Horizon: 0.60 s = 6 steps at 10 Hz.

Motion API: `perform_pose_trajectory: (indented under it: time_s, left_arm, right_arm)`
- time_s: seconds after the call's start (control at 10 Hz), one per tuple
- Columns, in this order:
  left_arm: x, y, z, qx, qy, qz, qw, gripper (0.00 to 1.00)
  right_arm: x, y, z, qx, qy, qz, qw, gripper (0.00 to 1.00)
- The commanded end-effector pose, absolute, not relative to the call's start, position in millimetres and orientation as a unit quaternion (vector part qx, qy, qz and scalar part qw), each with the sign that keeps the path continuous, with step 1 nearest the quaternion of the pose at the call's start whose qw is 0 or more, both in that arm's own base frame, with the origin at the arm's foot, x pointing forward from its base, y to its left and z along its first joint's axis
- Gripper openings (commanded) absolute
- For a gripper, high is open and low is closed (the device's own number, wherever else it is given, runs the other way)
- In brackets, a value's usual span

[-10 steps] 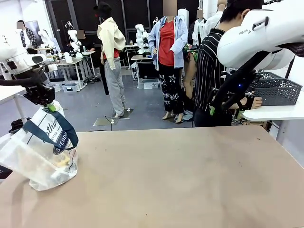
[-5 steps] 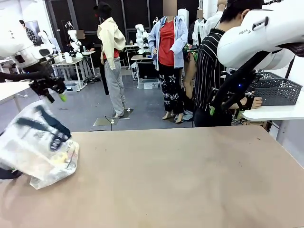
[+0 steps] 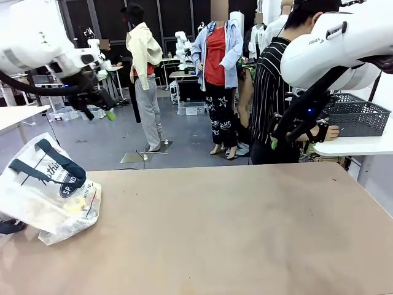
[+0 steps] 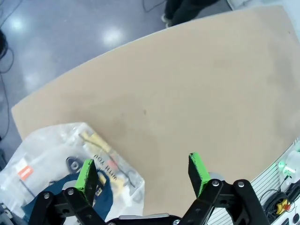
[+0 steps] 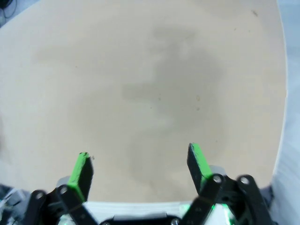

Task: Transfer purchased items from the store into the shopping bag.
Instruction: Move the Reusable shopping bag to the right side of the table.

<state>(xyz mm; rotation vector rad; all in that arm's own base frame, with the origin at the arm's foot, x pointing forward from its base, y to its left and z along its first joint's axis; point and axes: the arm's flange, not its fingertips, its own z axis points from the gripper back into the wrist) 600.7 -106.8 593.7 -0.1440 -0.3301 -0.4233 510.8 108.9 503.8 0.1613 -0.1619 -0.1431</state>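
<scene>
Shopping bag (image 3: 49,193), translucent, navy handles, slumped on the counter (image 3: 245,233) at its left edge with items inside; best left settled, arm lifting straight clear of the handles. Left end effector (image 3: 101,109) released, jaws spread, empty, above and well apart from the bag. Right end effector (image 5: 138,161) likewise spread, empty, over bare counter; store basket (image 3: 356,114) far right on a side table.
</scene>
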Motion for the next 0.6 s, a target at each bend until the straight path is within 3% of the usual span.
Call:
perform_pose_trajectory:
  time_s: [0.0, 0.5]
  left_arm:
    - [625.7, -144.9, 580.6, -0.070, -0.154, -0.255, 0.952, 1.00]
    - [651.4, -232.2, 512.7, -0.097, -0.109, -0.356, 0.923, 1.00]
  right_arm:
    - [511.1, 108.3, 504.2, 0.078, -0.082, -0.069, 0.991, 1.00]
    - [511.1, 108.3, 504.2, 0.078, -0.082, -0.069, 0.991, 1.00]
